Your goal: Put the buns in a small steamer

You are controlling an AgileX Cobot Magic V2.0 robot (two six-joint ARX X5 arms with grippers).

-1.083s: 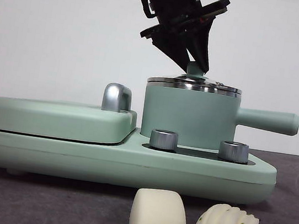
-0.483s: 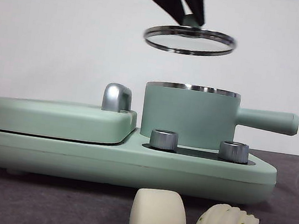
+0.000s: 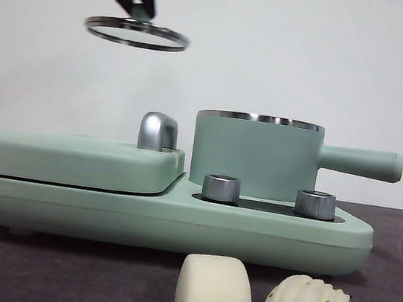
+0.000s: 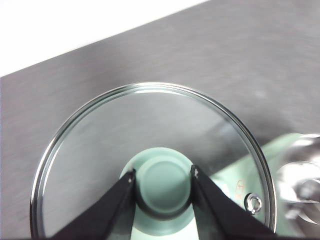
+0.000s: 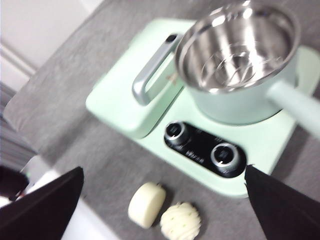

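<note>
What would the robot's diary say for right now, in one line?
left gripper: holds lid by knob, raised | pot: open | buns: on table | right gripper: open, moving

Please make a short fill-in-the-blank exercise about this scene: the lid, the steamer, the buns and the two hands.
1. The left hand grips the glass lid by its green ____.
2. The small steamer now stands ____, without a lid.
3. Both buns lie on the ____, in front of the appliance.
4. The right hand has its jaws ____.

Missing words: knob; open; table; open

The front view's lower edge cuts off both buns (image 3: 215,294), and the left gripper (image 3: 140,13) is cropped above.
</note>
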